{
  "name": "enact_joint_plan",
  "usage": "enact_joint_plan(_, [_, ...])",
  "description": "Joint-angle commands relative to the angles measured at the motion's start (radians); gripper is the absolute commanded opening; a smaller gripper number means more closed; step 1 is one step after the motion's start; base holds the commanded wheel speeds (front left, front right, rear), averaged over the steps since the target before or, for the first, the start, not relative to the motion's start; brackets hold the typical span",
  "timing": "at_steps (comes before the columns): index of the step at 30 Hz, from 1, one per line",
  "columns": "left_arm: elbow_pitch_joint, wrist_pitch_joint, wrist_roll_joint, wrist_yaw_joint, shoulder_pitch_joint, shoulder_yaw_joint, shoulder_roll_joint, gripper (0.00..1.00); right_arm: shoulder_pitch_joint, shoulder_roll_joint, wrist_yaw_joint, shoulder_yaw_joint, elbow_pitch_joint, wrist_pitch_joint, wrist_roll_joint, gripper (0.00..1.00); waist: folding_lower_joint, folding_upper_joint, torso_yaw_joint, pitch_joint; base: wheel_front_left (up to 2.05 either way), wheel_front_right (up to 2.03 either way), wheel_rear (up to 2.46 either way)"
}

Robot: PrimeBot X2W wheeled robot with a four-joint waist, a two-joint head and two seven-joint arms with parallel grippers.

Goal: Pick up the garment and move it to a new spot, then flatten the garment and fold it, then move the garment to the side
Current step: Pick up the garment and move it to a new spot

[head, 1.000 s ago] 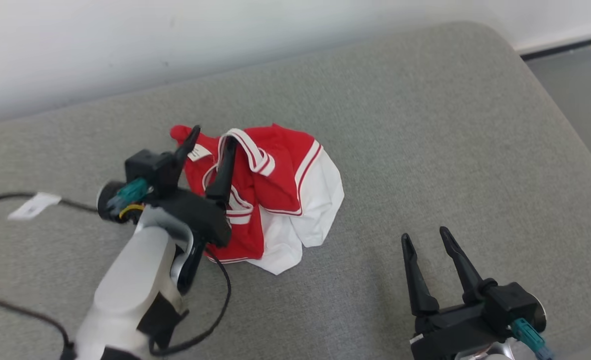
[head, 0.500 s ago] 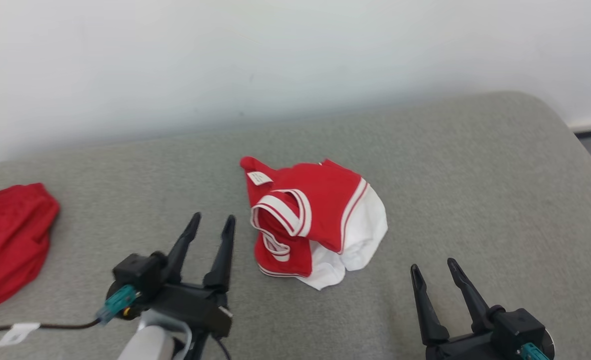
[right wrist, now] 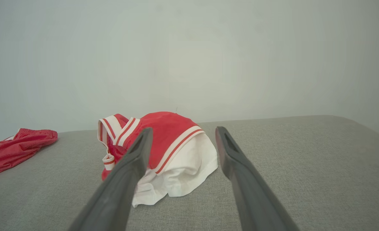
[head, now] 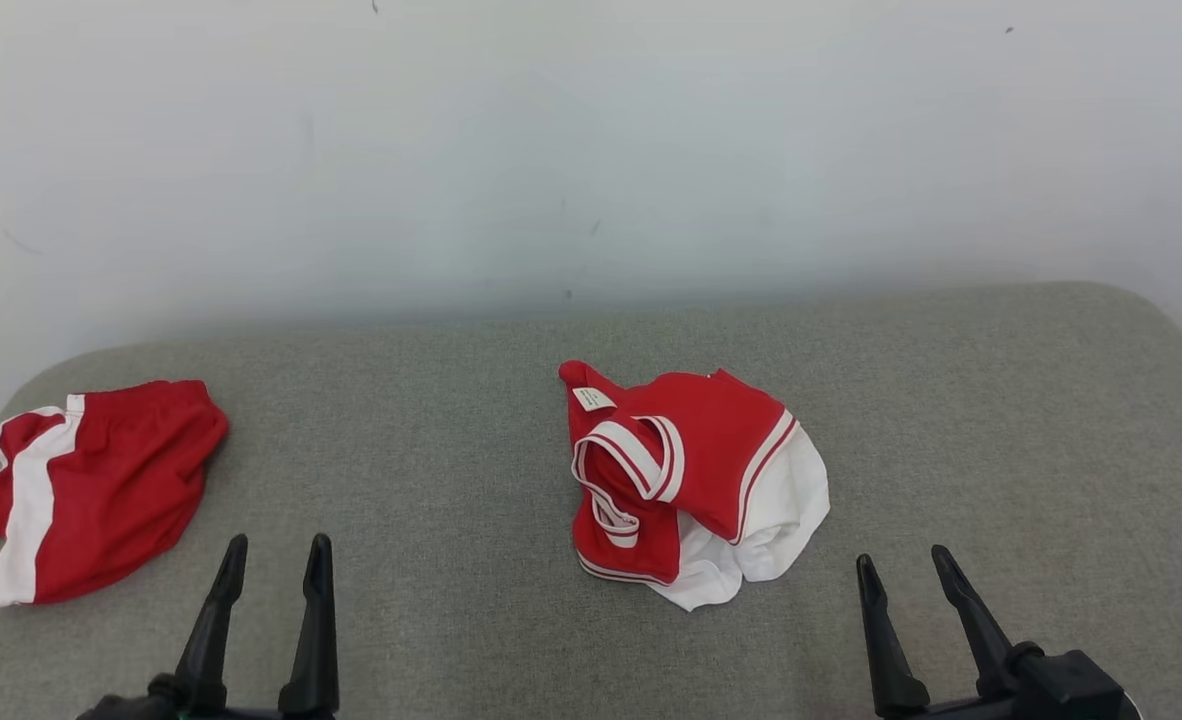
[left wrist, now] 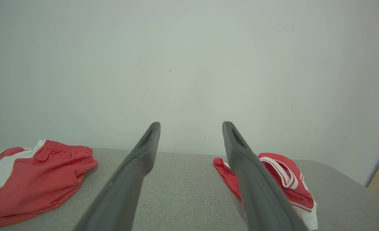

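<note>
Garment lies crumpled on grey cushion, ahead of my fingers, between the two pairs and nearer the right. My left gripper and right gripper both stand spread wide, empty, touching no cloth. Red shorts lie ahead and to the left of my left fingers, well apart from garment.

even, soft, bright light; faint shadows, no glare; wrist views blur their near fingers.
</note>
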Motion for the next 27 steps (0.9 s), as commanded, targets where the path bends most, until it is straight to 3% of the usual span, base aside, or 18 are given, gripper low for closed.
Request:
enact_joint_plan(1, [-0.014,-0.005,0.029,-0.012,0.031,0.012,-0.001,1.0,0.014,0.001,-0.001,-0.006,-0.005,0.0,-0.014,1.0,0.0003,0.0001,0.003,-0.005,0.0,0.0,0.0])
enact_joint_plan(6, [-0.032,-0.004,0.116,-0.038,0.116,0.046,-0.015,1.0,0.041,0.011,-0.001,-0.024,-0.015,0.0,-0.037,1.0,0.0003,0.0001,-0.005,-0.015,0.0,0.0,0.0])
enact_joint_plan(11, [-0.033,-0.004,0.162,-0.038,0.174,0.067,-0.028,1.0,0.065,0.007,-0.001,-0.015,-0.011,0.0,-0.056,1.0,0.0003,0.0001,-0.015,-0.033,0.0,0.0,0.0])
enact_joint_plan(13, [-0.048,-0.004,0.138,-0.049,0.198,0.076,-0.034,1.0,0.08,0.007,-0.001,-0.019,-0.011,0.0,-0.057,1.0,0.0003,0.0001,-0.018,-0.041,0.0,0.0,0.0])
enact_joint_plan(27, [0.011,-0.004,0.22,0.025,0.225,0.023,-0.039,1.0,0.095,0.004,-0.001,-0.029,-0.003,0.0,-0.07,1.0,0.0003,0.0001,-0.007,-0.048,0.0,0.0,0.0])
